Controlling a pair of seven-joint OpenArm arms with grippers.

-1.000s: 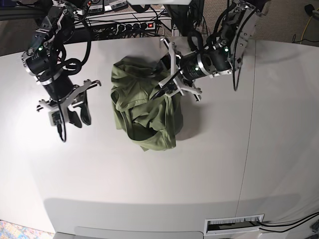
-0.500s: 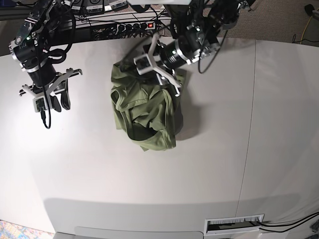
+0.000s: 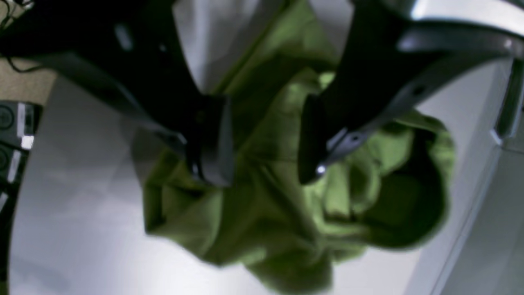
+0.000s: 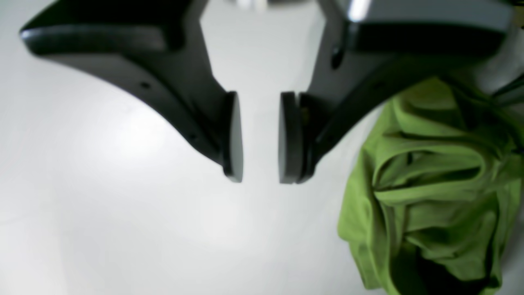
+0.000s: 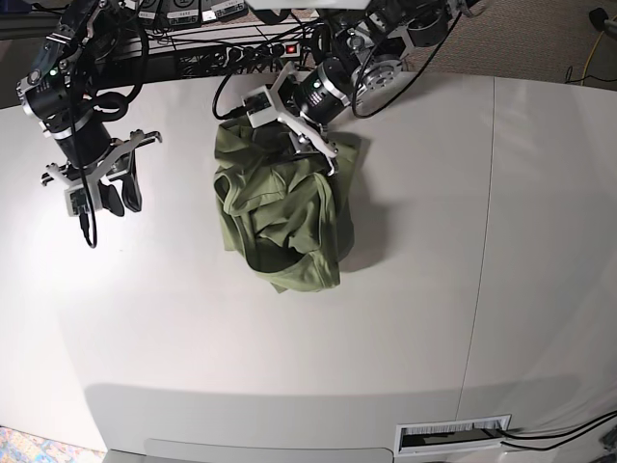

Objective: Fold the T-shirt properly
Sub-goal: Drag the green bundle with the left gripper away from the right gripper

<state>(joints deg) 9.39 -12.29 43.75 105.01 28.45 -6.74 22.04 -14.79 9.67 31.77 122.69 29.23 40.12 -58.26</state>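
Nearest, bare desk [image 5: 289, 367] is seen; toward its middle the T-shirt [image 5: 280, 212] is heaped in a crumpled, unfolded bundle, so spreading is judged to be needed before any fold. Off to the side, the right gripper [image 4: 260, 137] is held over empty desk, apart from the cloth, its fingers [image 4: 233, 135] narrowly parted and holding nothing. Farthest, the left gripper [image 3: 264, 139] is poised above the bundle's far edge, fingers parted with no cloth pinched, presumably to seize that edge.
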